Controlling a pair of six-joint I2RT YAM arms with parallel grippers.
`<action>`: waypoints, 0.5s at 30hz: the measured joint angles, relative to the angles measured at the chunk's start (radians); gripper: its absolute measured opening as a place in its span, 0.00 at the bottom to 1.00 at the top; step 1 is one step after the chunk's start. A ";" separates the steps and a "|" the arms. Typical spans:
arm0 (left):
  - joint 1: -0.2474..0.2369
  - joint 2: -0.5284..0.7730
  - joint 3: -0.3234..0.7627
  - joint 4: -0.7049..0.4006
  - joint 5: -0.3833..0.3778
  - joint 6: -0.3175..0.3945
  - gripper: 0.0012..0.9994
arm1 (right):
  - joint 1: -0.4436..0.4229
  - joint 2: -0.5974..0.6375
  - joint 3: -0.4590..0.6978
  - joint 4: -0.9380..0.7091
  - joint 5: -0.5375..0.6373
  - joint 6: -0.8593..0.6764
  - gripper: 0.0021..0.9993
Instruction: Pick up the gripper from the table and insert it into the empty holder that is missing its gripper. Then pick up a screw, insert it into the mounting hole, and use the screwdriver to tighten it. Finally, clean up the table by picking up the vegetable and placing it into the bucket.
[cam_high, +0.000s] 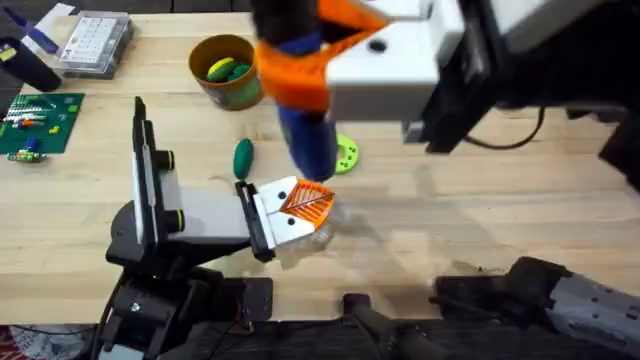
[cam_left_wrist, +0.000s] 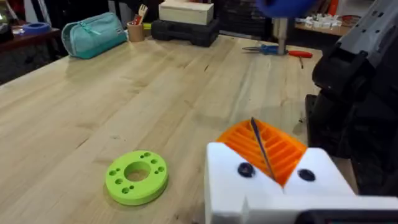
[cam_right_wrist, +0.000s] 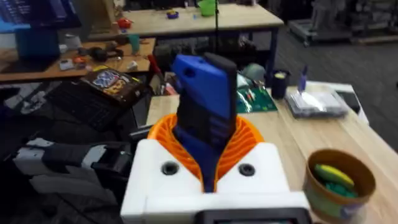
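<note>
1. The bucket (cam_high: 225, 70) stood upright near the far edge of the table (cam_high: 480, 200), toward its left half. It held a yellow piece (cam_high: 220, 68) and a green piece beside it, both lying below the rim. In the right wrist view the same bucket (cam_right_wrist: 339, 183) showed the yellow piece on top of the green one.
2. The vegetable (cam_high: 242, 157) lay on the bare table outside the bucket, between the bucket and the left gripper, touching neither.
3. The right gripper (cam_right_wrist: 208, 177) hung raised above the middle of the table and pinched the screwdriver (cam_right_wrist: 205, 115) between its orange ribbed pads, the blue body standing up between the fingers. From overhead, the screwdriver (cam_high: 305, 140) pointed down toward the table just beside the left gripper's tip.
4. The left gripper (cam_high: 300, 205) lay low over the table; its fingers were pressed together. In its wrist view a thin dark seam showed where its orange pads met.
5. A light green ring-shaped disc (cam_high: 345, 153) lay flat on the table just beside the screwdriver.
6. A clear plastic box (cam_high: 95, 45) with small compartments sat at the far left corner, its contents too small to tell. A green circuit board (cam_high: 38, 120) lay near it.
</note>
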 joint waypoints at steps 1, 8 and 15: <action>0.000 0.000 0.000 0.000 0.000 0.000 0.01 | 0.020 0.000 0.000 0.008 0.006 -0.012 0.05; 0.000 0.000 0.000 0.000 0.000 0.000 0.01 | 0.097 0.007 0.000 0.042 0.047 -0.047 0.05; 0.000 0.000 0.000 0.000 0.000 0.000 0.01 | 0.099 0.060 -0.002 0.213 0.068 -0.040 0.05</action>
